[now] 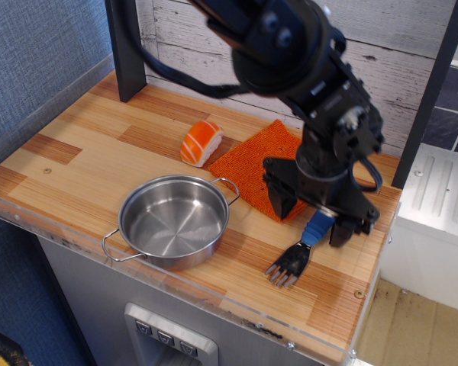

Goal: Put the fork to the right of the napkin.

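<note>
The fork (299, 248) lies flat on the wooden counter (84, 152), its blue handle pointing up toward the arm and its tined head toward the front edge. It sits just beside the lower right corner of the orange napkin (253, 164), on the side away from the pot, so by my reading it is already in the asked-for spot. The gripper (313, 210) hangs right over the handle with its two black fingers spread wide, one on each side and neither one clamping the fork; it holds nothing. Judging from that, the placing looks done, and what seems left is only for the arm to lift clear without nudging the fork. Further out, the steel pot (173, 221) stands empty near the front, left of the napkin, and the sushi piece (201, 142) rests behind it, close to the napkin's left corner. No brand, label or writing is legible anywhere in view
</note>
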Robot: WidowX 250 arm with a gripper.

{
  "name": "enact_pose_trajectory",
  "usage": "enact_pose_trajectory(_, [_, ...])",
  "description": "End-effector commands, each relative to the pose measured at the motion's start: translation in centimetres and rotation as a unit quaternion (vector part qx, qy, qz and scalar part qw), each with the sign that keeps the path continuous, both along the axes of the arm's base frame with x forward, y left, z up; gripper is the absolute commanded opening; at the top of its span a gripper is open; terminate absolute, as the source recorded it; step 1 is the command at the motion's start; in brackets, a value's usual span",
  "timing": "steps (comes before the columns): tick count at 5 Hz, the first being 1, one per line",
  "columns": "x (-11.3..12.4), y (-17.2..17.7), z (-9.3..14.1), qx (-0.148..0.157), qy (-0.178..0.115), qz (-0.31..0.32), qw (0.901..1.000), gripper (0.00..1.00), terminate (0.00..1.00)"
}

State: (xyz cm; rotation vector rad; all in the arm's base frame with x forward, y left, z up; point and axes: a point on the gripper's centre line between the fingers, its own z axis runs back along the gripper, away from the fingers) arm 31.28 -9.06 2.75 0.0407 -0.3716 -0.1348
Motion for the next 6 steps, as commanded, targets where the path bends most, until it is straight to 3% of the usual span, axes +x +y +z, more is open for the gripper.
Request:
enact_pose_trajectory(1, [-1.1,0.6,7.9,-0.039,-0.129,-0.008,0.9909,1.00,0.00])
enact_pose_trajectory(2, [-1.8,0.8,9.9,-0.039,-0.165,-0.016,0.9855,1.00,0.00])
enact_pose_trajectory(5, [-1.8,0.8,9.9,-0.039,-0.165,-0.016,0.9855,1.00,0.00])
enact_pose_trajectory(6, [-1.8,0.8,9.9,-0.039,-0.165,-0.016,0.9855,1.00,1.00])
